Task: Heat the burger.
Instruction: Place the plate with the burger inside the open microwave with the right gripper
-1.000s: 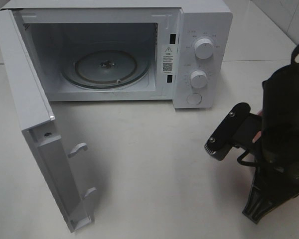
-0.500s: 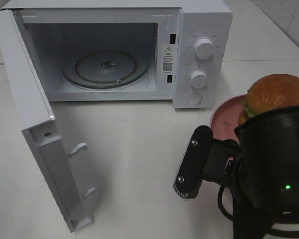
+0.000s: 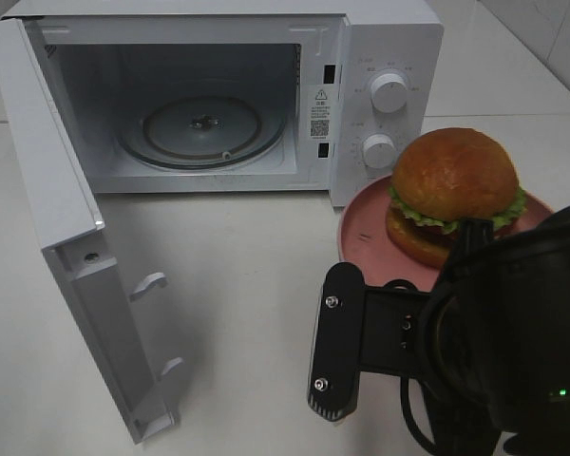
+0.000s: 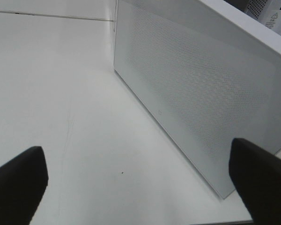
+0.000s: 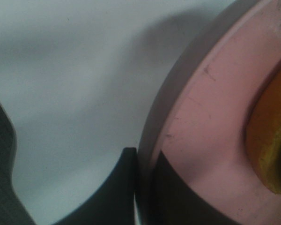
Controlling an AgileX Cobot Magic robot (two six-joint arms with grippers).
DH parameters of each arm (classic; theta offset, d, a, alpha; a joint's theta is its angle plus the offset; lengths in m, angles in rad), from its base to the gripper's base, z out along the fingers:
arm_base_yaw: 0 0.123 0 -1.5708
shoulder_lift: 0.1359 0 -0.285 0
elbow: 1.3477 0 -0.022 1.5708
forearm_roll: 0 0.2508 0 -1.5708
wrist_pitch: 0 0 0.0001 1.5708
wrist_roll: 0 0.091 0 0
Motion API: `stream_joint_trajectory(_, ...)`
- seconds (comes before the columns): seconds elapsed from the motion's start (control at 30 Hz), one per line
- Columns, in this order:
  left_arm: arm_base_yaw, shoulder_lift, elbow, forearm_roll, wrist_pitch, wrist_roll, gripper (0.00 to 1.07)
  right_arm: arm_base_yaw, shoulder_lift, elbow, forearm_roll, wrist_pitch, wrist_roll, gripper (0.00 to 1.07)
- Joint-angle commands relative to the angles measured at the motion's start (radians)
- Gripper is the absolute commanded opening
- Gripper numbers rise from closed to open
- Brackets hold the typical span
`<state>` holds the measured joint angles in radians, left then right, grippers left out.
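Since 1 s ago the right arm has swung in from the right edge: then no burger showed, half a sec ago it sat at the far right edge, and now the burger [image 3: 453,185] sits on its pink plate [image 3: 361,233] centre-right, just beside the microwave [image 3: 380,57] control panel. The right gripper [image 5: 140,178] is pinched together on the plate rim, one finger under and one over, per the wrist view. Looks like the carry twd the cavity is under way; plate not yet in. Plate's upper-left rim is close to the panel's lower front corner, so it prob needs to go further left before going in. Open tabletop fills mid-frame, the cavity is clear w/ the turntable [image 3: 201,128] bare, and the door [image 3: 57,190] stands wide at left, latch hooks poking toward the free space. The left gripper [image 4: 138,183] hangs spread apart, holding nothing, beside the door's outer face.
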<state>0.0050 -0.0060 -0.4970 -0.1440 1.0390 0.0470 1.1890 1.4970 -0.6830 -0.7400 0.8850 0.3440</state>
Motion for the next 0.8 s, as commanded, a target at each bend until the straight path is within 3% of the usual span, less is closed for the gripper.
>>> stream_joint_trajectory(0.03,-0.003,-0.019,0.002,-0.005,-0.005,-0.001,0.98,0.002,-0.007,0.002,-0.102,-0.017,-0.053,0.00)
stream_joint_trajectory(0.43,-0.003,-0.019,0.002,-0.005,-0.005,-0.001,0.98,0.002,-0.007,0.002,-0.148,-0.231,-0.242,0.00)
stream_joint_trajectory(0.8,-0.003,-0.019,0.002,-0.005,-0.005,-0.001,0.98,0.002,-0.007,0.002,-0.182,-0.290,-0.301,0.00)
